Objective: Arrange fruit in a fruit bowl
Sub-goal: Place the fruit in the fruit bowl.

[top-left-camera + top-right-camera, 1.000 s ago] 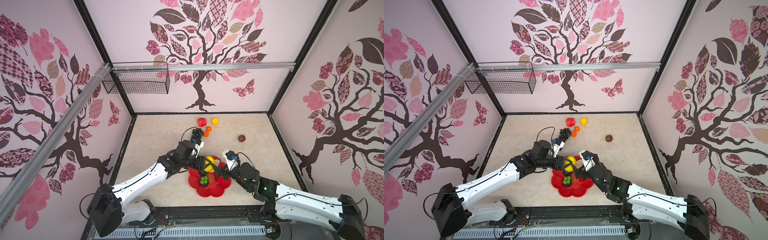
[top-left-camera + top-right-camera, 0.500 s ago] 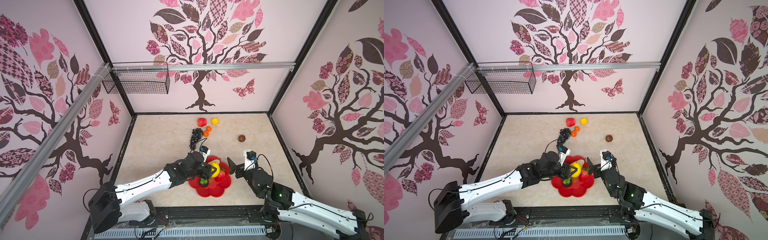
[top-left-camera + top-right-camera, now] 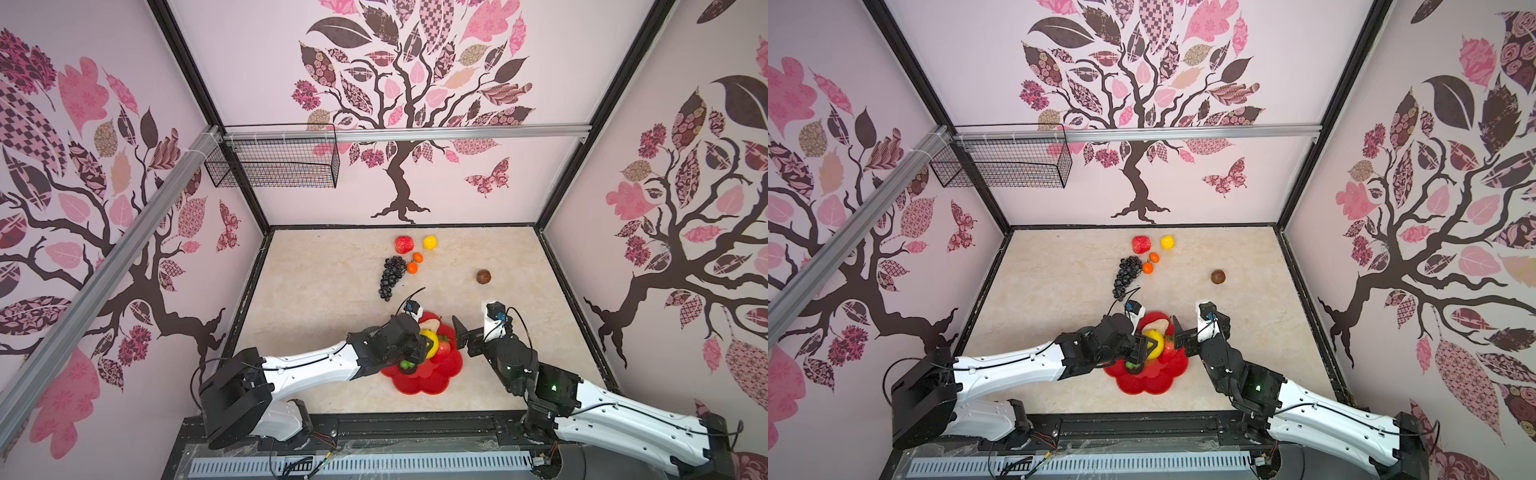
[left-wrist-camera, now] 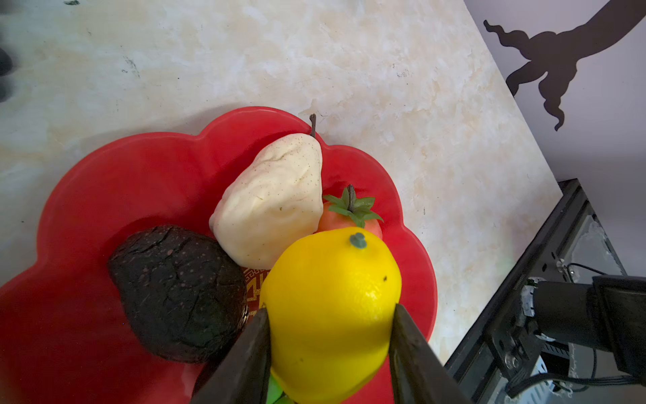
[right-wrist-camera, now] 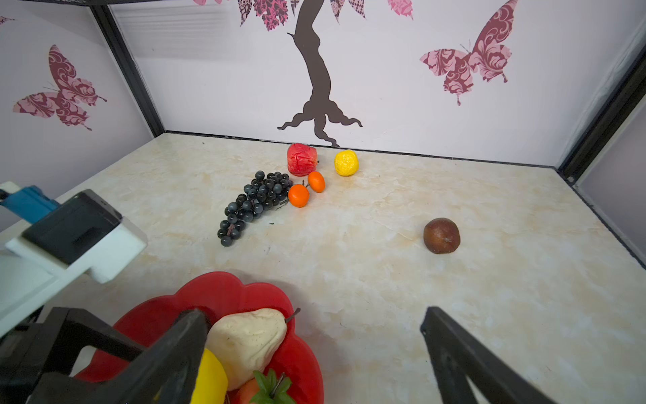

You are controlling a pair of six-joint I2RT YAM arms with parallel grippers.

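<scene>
The red scalloped fruit bowl [image 3: 419, 384] [image 4: 122, 182] sits near the table's front. My left gripper [image 3: 424, 351] [image 4: 331, 309] hangs over it, shut on a big yellow lemon [image 4: 332, 297]. In the bowl lie a cream pear [image 4: 276, 199], a dark avocado [image 4: 174, 290] and a tomato [image 4: 349, 217]. My right gripper [image 3: 461, 338] [image 5: 313, 314] stands open and empty just right of the bowl. Farther back on the table lie black grapes [image 3: 390, 276], a red apple [image 3: 404, 244], two oranges [image 3: 417, 257], a small yellow fruit [image 3: 430, 242] and a round brown fruit [image 3: 483, 276].
A black wire basket [image 3: 274, 166] hangs high on the back wall at the left. Patterned walls close the table in on three sides. A black rail [image 3: 415, 424] runs along the front edge behind both arm bases.
My left gripper has drawn back toward the front with the lemon and now hangs over the bowl. My right gripper has pulled away from above the bowl to its right side, still open.
</scene>
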